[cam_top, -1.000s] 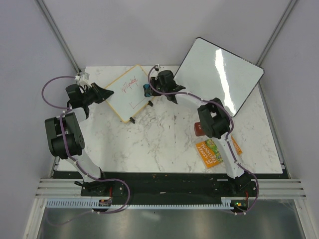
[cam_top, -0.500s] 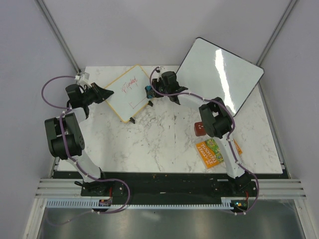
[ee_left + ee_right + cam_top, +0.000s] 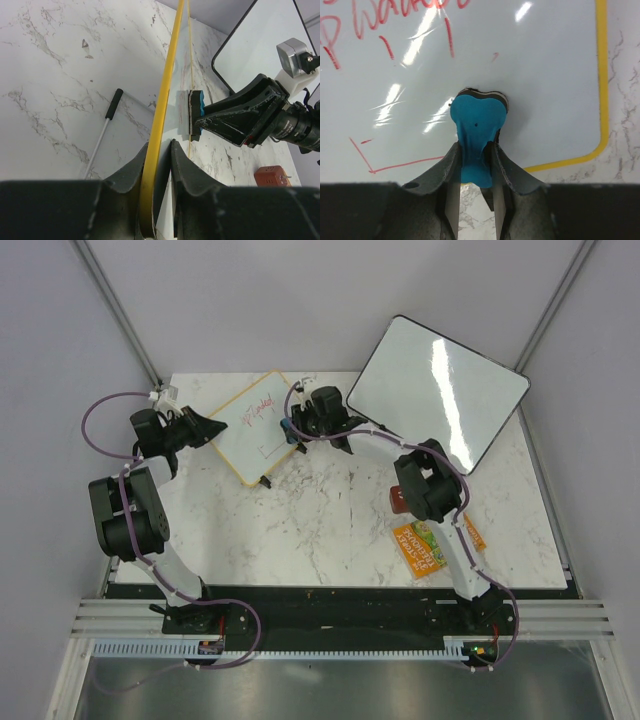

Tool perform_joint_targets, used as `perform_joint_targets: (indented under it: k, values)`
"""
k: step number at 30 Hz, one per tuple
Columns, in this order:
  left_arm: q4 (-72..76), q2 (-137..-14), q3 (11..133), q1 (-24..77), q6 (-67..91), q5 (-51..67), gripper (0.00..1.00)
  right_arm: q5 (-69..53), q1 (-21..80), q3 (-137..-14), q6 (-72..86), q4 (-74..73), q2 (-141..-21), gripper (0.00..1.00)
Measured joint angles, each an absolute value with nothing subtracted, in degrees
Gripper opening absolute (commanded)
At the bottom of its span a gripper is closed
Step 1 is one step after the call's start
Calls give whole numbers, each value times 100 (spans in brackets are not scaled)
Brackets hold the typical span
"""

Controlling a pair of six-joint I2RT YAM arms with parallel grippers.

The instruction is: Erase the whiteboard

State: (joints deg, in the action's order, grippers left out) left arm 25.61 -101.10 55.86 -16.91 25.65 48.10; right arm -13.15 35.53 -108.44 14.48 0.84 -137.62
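The small yellow-framed whiteboard (image 3: 252, 428) stands tilted at the back left of the table, with red writing near its top and red lines lower down. My left gripper (image 3: 207, 429) is shut on its left edge; in the left wrist view the yellow frame (image 3: 163, 112) runs between my fingers (image 3: 185, 167). My right gripper (image 3: 296, 426) is shut on a blue eraser (image 3: 477, 122) and presses it against the board face (image 3: 550, 75), near the lower right corner. The eraser (image 3: 195, 114) also shows in the left wrist view, flat on the board.
A large black-framed blank whiteboard (image 3: 440, 390) leans at the back right. A red-brown block (image 3: 398, 499) and an orange packet (image 3: 421, 545) lie on the marble table (image 3: 320, 530) to the right. The small board's black-tipped leg (image 3: 102, 137) rests on the table.
My right gripper has moved left with the eraser, from the board's right edge onto its face. The left gripper and the board have stayed in place.
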Motion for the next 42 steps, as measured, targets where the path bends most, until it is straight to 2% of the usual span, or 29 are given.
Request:
perform_joint_targets:
  k: [17,22,31,42]
  values:
    - [2493,-10110,5586,-1702,2556,4849,2,-1717,4775,-11751,829,-797,-13900,0]
    - [2488,-10110,5586,-1702,2521,4862,2,-1479,5022,-11815,829,-882,-13937,0]
    - [2495,-10110,5586,-1651,2506,4810,2,-1024,4932,-11572,1428,-760,-13850,0]
    - [2475,-10110,5586,-1564,2438,4689,2,-1002,4174,-10672,2045,-185,-13559,0]
